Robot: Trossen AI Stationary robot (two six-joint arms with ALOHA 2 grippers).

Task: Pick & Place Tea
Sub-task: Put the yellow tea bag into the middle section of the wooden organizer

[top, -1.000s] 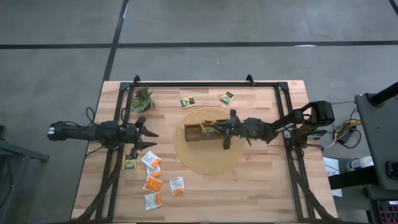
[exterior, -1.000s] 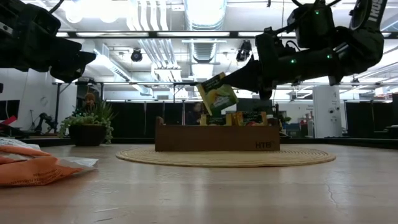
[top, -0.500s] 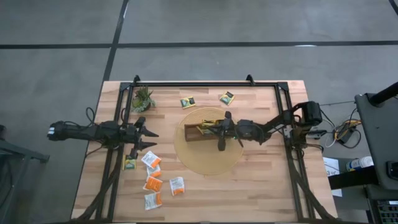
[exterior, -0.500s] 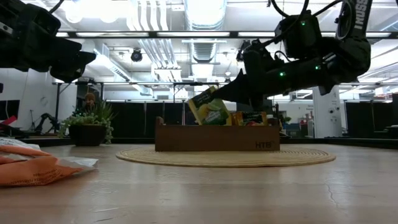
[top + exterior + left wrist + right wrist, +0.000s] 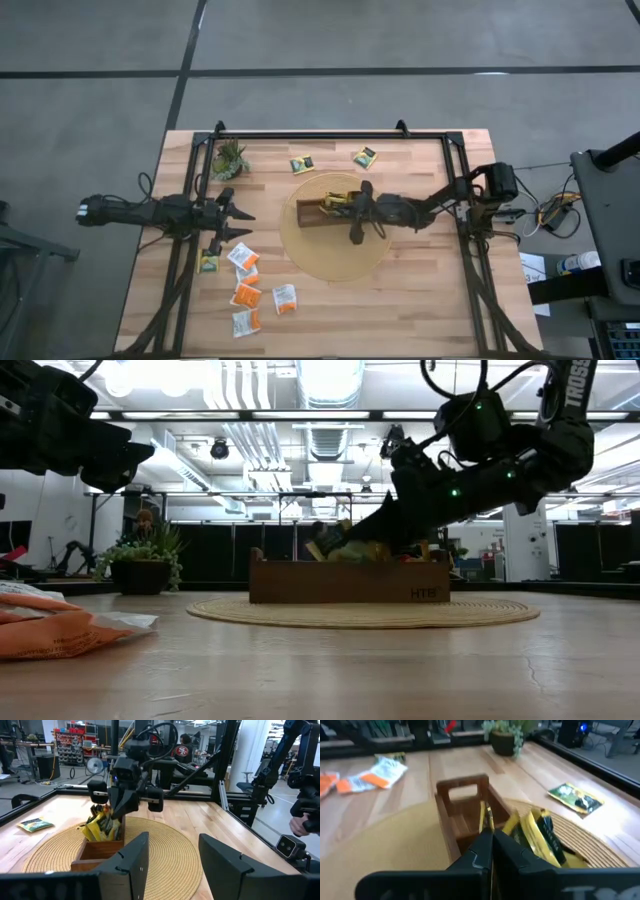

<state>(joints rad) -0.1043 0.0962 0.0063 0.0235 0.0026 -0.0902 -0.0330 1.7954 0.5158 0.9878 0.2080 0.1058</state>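
Note:
A brown wooden divided tray (image 5: 318, 214) stands on a round woven mat (image 5: 335, 255) at mid-table. Yellow tea sachets (image 5: 540, 837) stand in it. My right gripper (image 5: 345, 206) is over the tray, shut on one yellow sachet (image 5: 328, 547) that leans down among the others. My left gripper (image 5: 243, 222) waits open at the table's left, level, with nothing between its fingers. Two more sachets (image 5: 302, 164) (image 5: 364, 156) lie flat at the far side. Several orange and white ones (image 5: 246, 283) lie near the front left. My right gripper pinches the yellow sachet between its two fingers, and the wrist view shows it edge-on (image 5: 485, 818) just beyond the fingertips. The fingers slant down from the table's right. The sachet tilts, its lower part inside the tray (image 5: 350, 580) among the other sachets.
A small green potted plant (image 5: 229, 158) stands at the far left corner. Black frame rails (image 5: 330, 134) run along the table's far edge and both sides. Bare wood lies at the front right of the mat. A person shows beyond the table in the left wrist view.
My right gripper has gone down and toward the table's left, tipping further downward and staying shut. The yellow sachet, earlier held up above the tray's rim, has sunk with it into the tray and now leans among the other sachets.

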